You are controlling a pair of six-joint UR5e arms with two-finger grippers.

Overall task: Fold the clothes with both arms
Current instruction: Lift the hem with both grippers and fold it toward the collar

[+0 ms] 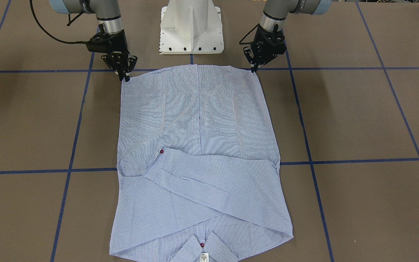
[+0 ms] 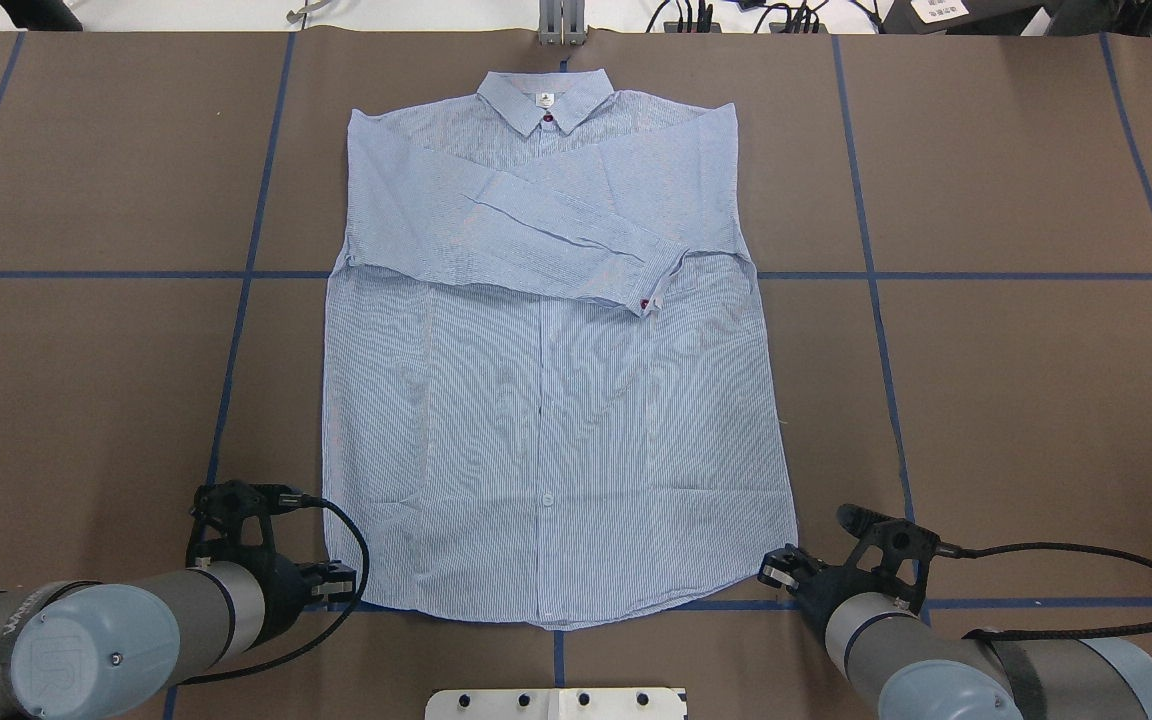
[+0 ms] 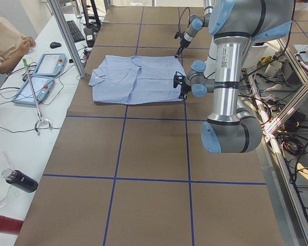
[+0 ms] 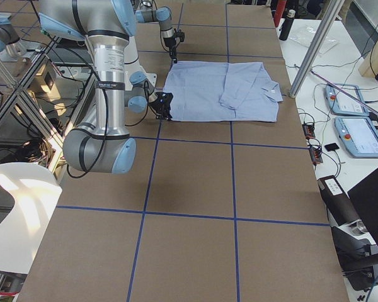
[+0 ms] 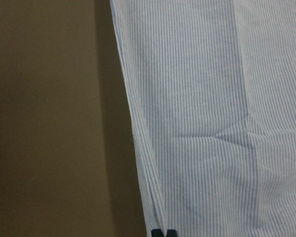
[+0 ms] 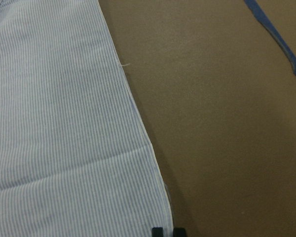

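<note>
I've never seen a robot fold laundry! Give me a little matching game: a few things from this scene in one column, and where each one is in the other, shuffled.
Things:
1. collar
2. sleeve cuff
3. left pincer
4. white base

Places:
A. at the hem corner of the shirt on the robot's left
B. at the shirt's end farthest from the robot
C. just off the cloth, by the middle of the hem
D. folded across the shirt's front

Pairs: 1-B; 2-D; 3-A; 4-C
</note>
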